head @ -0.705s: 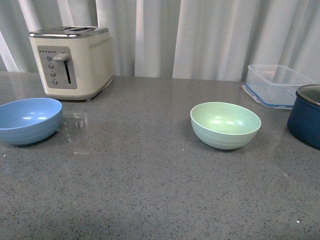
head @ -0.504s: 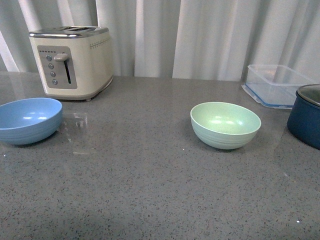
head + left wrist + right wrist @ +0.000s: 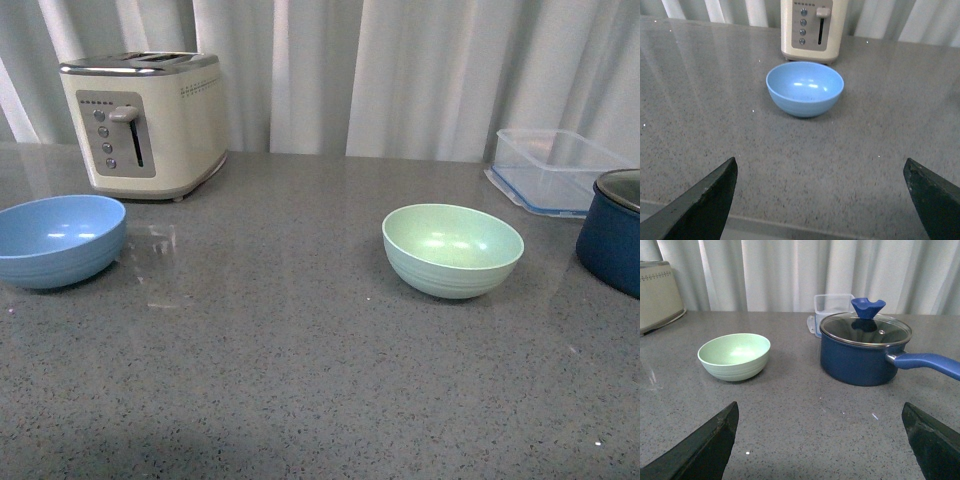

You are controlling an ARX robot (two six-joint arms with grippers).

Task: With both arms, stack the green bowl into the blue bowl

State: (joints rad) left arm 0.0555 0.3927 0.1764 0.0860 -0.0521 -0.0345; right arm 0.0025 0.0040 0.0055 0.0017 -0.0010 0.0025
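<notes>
- The green bowl [image 3: 452, 250] is seen with the blue bowl [image 3: 60, 240] well apart at its 9 o'clock.
- A toaster [image 3: 145, 125] is placed at the blue bowl's 1 o'clock, and a navy pot [image 3: 612, 235] at the green bowl's 3 o'clock.
- The left fingers [image 3: 710, 200] and the right fingers [image 3: 710, 445] are spread wide, empty.

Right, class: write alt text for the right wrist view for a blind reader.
A pale mint-green round matte bowl sits empty on a grey speckled countertop, apart from a dark navy lidded pot with a clear plastic container behind it. The right gripper is open and empty, its black fingers framing the view.
</notes>
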